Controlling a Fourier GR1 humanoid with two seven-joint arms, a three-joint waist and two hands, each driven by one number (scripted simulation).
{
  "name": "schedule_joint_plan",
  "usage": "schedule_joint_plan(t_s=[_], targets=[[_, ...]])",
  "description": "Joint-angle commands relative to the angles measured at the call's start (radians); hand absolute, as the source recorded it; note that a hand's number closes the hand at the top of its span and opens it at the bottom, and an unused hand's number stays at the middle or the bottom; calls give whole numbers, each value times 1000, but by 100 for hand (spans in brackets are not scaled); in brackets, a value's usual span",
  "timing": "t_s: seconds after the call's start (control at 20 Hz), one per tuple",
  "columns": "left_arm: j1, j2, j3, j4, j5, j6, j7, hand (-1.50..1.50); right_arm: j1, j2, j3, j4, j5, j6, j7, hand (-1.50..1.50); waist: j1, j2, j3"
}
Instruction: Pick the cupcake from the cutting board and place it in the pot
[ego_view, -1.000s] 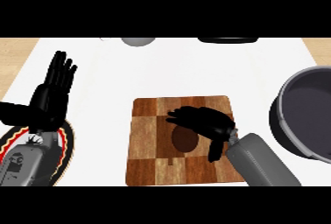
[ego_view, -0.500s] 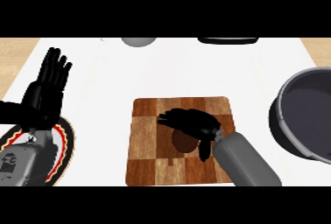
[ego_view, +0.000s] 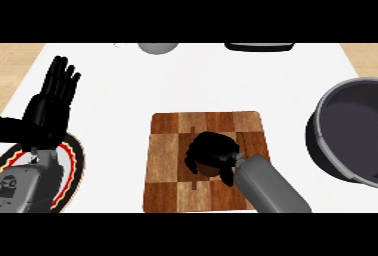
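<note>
My right hand (ego_view: 212, 152) sat over the middle of the cutting board (ego_view: 171, 150), fingers curled down round something brown. A sliver of brown showed under the palm at the lower edge; I took that for the cupcake (ego_view: 210, 170), mostly hidden, on the board and not yet lifted as far as I could judge. So the hand was closed on it, or closing; contact itself I could not see. The pot (ego_view: 341, 131) stood well off to the right of the board, rim cut by the view's edge, mouth open and dark. The coming move, as I judged it, turned on that one line: cupcake beneath the right hand, pot to the right, a lift and then a sideways carry over the near rim. The right hand was plainly the nearer to both. No long axis to speak of; the cupcake looked roundish. My left hand (ego_view: 50, 107) rested open at the left, fingers up, above a red-rimmed plate (ego_view: 72, 165). No brand or legible writing anywhere.
</note>
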Motion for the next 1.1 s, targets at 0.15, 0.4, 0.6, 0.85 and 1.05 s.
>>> schedule_joint_plan(t_s=[0.15, 0.4, 0.6, 0.85, 1.05], targets=[[-68, -9, 16, 62, -28, 11, 16, 0, 63, 39, -10, -76, 5, -5, 25, 150, -8, 12, 12], [-33, -29, -3, 11, -42, 25, 8, 0, 33, 46, -119, -117, 26, -87, 240, 150, -5, 10, 12], [-7, -6, 13, 15, -27, -3, -9, 0, -38, 47, -343, -29, 31, -155, 614, 150, 4, 18, 10], [-34, -29, -14, 4, -22, -6, 9, 0, -169, 48, -465, -1, 62, -284, 998, 150, 43, 22, 11], [-39, -33, -22, 19, -35, -3, 2, 0, -305, 48, -494, 10, 218, -366, 1316, 150, 40, 16, 7]])
